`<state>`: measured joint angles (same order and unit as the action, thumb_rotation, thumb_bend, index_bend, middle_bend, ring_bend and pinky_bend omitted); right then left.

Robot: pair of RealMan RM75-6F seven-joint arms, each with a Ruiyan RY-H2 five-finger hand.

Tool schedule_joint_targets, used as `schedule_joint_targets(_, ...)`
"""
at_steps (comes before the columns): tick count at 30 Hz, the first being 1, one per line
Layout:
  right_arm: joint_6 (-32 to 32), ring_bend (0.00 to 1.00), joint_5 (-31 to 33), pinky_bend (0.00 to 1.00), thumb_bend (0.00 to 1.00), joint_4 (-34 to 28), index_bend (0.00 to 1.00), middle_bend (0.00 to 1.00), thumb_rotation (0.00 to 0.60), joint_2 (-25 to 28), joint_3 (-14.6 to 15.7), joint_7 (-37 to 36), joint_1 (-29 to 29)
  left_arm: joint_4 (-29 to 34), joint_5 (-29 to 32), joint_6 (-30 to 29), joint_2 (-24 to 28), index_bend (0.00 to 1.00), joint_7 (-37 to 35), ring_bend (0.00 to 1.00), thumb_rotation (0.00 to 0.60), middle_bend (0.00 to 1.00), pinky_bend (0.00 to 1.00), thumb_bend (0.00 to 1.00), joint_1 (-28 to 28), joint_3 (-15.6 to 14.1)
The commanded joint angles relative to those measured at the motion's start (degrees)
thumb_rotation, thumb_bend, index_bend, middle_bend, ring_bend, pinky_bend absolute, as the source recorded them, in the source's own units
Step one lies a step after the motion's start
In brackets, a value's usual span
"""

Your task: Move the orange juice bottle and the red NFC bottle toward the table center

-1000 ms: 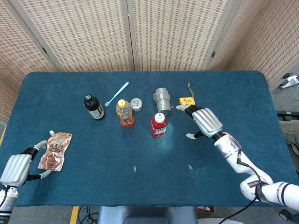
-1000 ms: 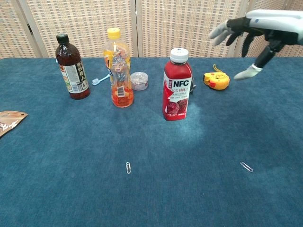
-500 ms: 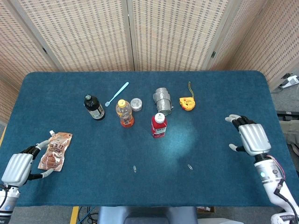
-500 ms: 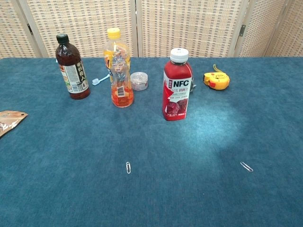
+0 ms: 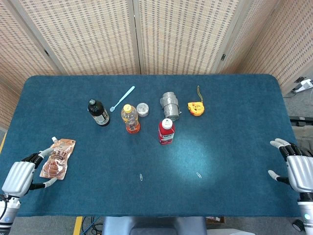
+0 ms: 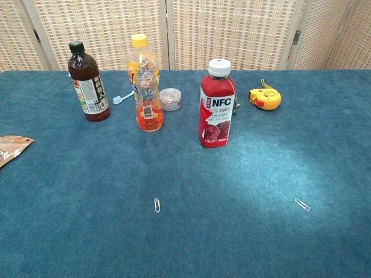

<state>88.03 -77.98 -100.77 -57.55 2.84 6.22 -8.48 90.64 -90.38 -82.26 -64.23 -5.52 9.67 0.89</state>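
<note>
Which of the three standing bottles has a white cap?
The red NFC bottle; the orange juice bottle has a yellow cap and the dark bottle a black one.

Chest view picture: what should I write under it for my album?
A red NFC bottle and a yellow-capped orange juice bottle stand upright on a blue table, no robot hands showing.

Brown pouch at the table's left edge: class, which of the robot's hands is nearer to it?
Left. The left hand sits just beside the brown pouch, fingers almost reaching it; the right hand is across the table at the far right edge.
</note>
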Motion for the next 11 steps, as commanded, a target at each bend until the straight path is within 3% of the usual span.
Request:
schedule_joint_targets(1, 0.96, 0.19, -1.27, 0.4, 0.0, 0.1, 0.27, 0.23, 0.6, 0.57, -0.37, -0.55, 0.85, -0.05, 0.15, 0.13, -0.12, 0.2, 0.32, 0.31, 0.6, 0.29, 0.45, 0.07, 0.06, 0.0)
schedule_joint_targets(11, 0.72, 0.19, -1.7, 0.4, 0.0, 0.64, 0.27, 0.23, 0.6, 1.38, -1.97, -3.06, 2.62, -0.07, 1.17, 1.32, -0.42, 0.2, 1.37, 0.31, 0.6, 0.29, 0.45, 0.07, 0.31, -0.11)
